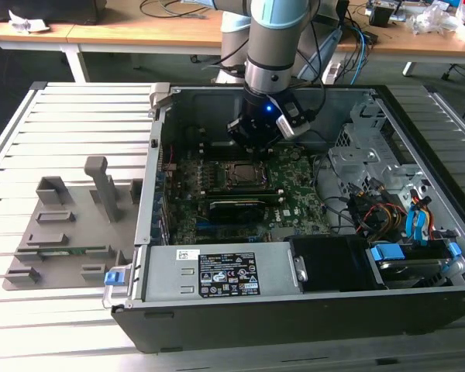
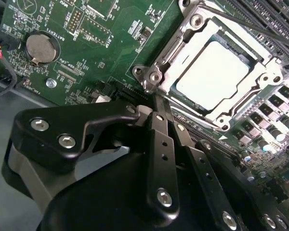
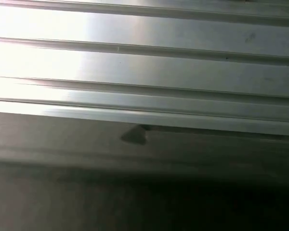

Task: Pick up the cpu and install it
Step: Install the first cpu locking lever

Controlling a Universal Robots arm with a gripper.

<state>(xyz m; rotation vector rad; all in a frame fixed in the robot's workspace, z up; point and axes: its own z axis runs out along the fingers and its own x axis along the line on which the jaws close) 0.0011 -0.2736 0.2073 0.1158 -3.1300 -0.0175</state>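
- The cpu (image 2: 213, 78) lies flat in its socket on the motherboard (image 2: 111, 43); its pale metal top shows through the opening of the socket frame (image 2: 195, 36) in the second wrist view.
- Judged from this, most of the task is done: the chip is already seated, and the metal frame lies closed over its edges. Whether the lever is fully latched cannot be told.
- The hand (image 2: 156, 103) has hold of nothing. Its fingers (image 2: 160, 144) stand close together, and they are fully closed.
- The cpu lies just beyond the fingertips, near them but not touching; the tips sit by the corner of the socket frame nearest the hand.
- In the exterior view the hand (image 1: 257, 147) hangs inside the open computer case (image 1: 294, 310), just above and slightly behind the socket (image 1: 242, 172).
- Beyond the hand and off to one side of the chip, a round coin battery (image 2: 40, 46) sits on the board.
- A dark card (image 1: 236, 208) lies on the far side of the socket from the hand.
- The case rests on a slatted metal surface (image 1: 77, 108), with a grey holder tray (image 1: 62, 232) well apart from the hand, outside the case.
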